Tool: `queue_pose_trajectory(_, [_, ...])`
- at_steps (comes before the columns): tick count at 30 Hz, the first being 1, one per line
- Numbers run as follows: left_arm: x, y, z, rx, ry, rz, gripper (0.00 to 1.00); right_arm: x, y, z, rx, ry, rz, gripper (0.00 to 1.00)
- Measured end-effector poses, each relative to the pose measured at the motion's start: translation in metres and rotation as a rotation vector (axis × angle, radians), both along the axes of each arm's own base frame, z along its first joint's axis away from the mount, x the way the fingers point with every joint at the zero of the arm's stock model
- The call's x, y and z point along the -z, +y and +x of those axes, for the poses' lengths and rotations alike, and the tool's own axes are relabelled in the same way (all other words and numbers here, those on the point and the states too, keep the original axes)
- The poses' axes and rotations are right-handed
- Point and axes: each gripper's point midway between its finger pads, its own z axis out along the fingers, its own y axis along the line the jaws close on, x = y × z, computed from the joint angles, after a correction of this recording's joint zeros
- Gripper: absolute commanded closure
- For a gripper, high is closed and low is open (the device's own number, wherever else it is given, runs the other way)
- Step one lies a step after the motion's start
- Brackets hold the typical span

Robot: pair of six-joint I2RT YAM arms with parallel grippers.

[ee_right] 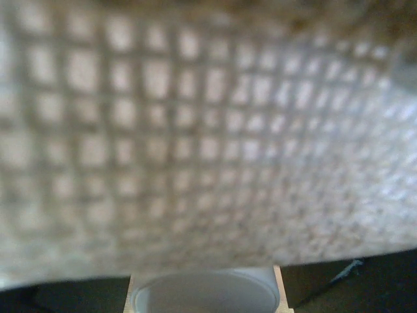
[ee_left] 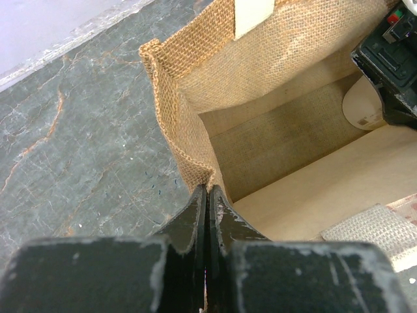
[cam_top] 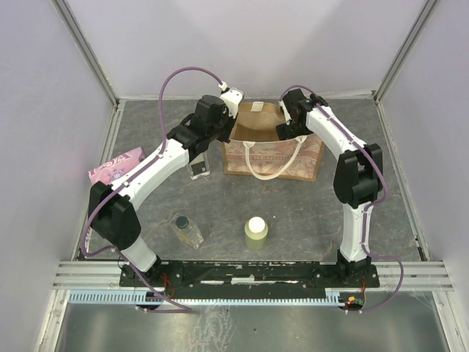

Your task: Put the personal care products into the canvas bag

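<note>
Left jaws are pinching the canvas bag rim; right jaws are straddling the cream bottle inside, grip unclear; next, releasing.

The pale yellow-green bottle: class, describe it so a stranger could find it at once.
Start at the canvas bag at the back of the table and come straight towards the near edge. The pale yellow-green bottle stands upright there. Unlike the clear bottle to its left, which has a dark cap, it is opaque with a round white cap.
</note>
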Motion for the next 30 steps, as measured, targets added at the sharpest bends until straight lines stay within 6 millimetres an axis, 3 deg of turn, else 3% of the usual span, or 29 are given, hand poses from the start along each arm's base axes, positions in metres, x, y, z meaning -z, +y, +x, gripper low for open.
queue_pose_trajectory(4, [0.000,0.000,0.000,-0.001,-0.001,0.000,0.97,-0.007,0.002,-0.001,-0.001,-0.006,0.017,0.09])
queue_pose_trajectory(7, [0.002,0.001,0.001,-0.004,-0.002,0.001,0.97,-0.025,0.004,0.001,-0.002,-0.035,0.035,0.01])
queue_pose_trajectory(13, [0.003,0.001,0.002,-0.009,-0.007,0.001,0.97,-0.087,0.006,0.007,-0.001,-0.184,0.085,0.00])
queue_pose_trajectory(18, [0.001,0.001,0.004,-0.016,-0.017,-0.001,0.97,-0.139,0.006,0.000,-0.004,-0.298,0.131,0.00])
queue_pose_trajectory(24, [0.001,0.002,0.005,-0.023,-0.024,-0.001,0.97,-0.176,0.013,-0.032,-0.055,-0.343,0.215,0.00])
queue_pose_trajectory(30, [0.002,0.003,0.010,-0.039,-0.032,0.003,0.97,-0.188,0.044,-0.095,-0.181,-0.331,0.319,0.00])
